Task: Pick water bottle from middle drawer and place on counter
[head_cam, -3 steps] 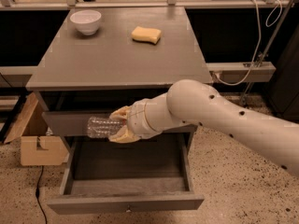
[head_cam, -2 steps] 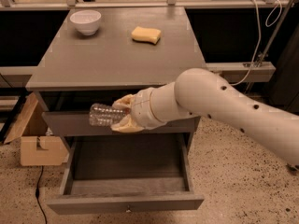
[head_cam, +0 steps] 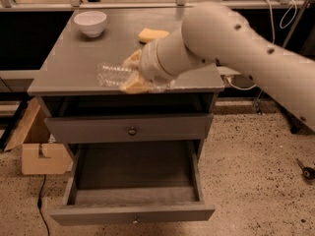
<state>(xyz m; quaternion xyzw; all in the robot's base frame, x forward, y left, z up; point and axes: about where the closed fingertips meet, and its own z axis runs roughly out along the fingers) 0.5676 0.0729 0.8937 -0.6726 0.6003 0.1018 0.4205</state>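
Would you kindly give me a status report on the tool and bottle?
Tool shut on water bottle, over counter front edge. Not yet released. Middle drawer open below. Bowl, sponge farther back.

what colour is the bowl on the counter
The bowl is white, clearest in the camera view; the gripper holds the water bottle over the counter.

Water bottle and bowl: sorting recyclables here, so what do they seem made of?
Water bottle: thin clear plastic, apparently; see-through, crinkly, glinting, gripped in the claw over the counter, near its front edge. Bowl: probably glazed ceramic; white, smooth, slightly glossy.
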